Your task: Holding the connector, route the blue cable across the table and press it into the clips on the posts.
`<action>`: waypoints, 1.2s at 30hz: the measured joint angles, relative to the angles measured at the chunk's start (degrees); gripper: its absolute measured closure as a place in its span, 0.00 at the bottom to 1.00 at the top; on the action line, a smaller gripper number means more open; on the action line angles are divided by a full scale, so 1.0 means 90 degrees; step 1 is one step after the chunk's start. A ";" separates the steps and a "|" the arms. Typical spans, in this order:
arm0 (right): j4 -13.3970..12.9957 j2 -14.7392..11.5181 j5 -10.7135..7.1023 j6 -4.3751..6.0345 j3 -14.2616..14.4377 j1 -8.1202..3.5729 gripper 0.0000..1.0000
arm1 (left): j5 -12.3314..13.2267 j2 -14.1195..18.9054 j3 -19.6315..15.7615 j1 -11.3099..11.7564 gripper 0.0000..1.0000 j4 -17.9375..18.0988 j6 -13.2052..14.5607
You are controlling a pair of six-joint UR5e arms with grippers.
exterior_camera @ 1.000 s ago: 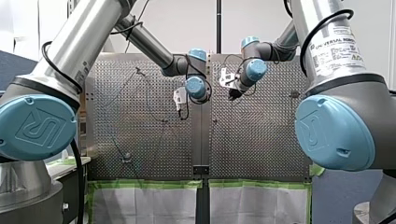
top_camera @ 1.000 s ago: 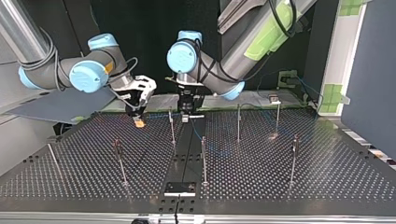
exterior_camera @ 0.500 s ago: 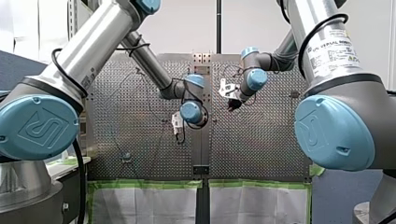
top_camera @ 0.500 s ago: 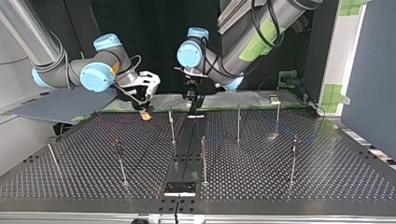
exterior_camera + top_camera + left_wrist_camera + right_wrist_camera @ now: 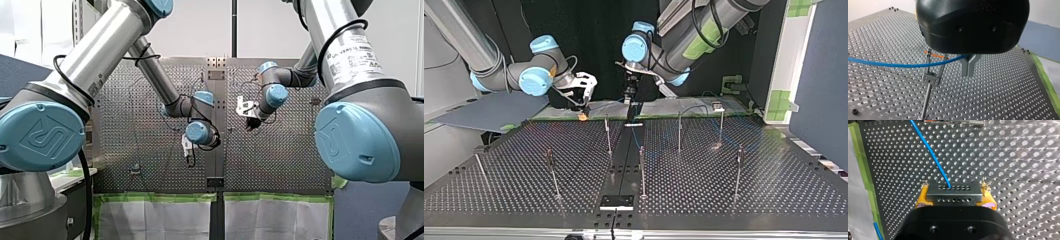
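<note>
Right gripper point(image 5: 954, 196): yellow pads clamped on the connector point(image 5: 953, 188), held above the table point(image 5: 1010, 157). Blue cable point(image 5: 933, 157): ran ahead from the connector; in the left wrist view it crossed the prongs of a clip point(image 5: 932, 71) on a post point(image 5: 927, 100), apparently not seated. Left gripper point(image 5: 968, 67): closed around the blue cable just beside that clip. Step judged: pressing in. Next move called for a downward push under steady tension.

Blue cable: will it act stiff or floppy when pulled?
Probably floppy: the cable sags in a soft curve toward the clip. Likely light, being thin. It leaves the connector straight, so perhaps slightly springy.
</note>
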 joint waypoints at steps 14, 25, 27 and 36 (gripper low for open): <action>-0.0153 0.0154 -0.0029 0.0045 0.0007 -0.0240 1.00 | 0.0345 -0.0388 0.0571 0.0124 1.00 -0.0309 -0.0052; -0.0463 0.0185 -0.0212 0.0051 0.0006 -0.0287 1.00 | 0.0301 -0.0584 0.1177 0.0224 1.00 -0.0569 -0.0056; -0.0518 0.0188 -0.0240 0.0070 0.0006 -0.0305 1.00 | 0.0300 -0.0584 0.1257 0.0227 1.00 -0.0577 -0.0056; -0.0599 0.0193 -0.0261 0.0159 0.0005 -0.0463 1.00 | 0.0323 -0.0594 0.1616 0.0342 1.00 -0.0715 -0.0047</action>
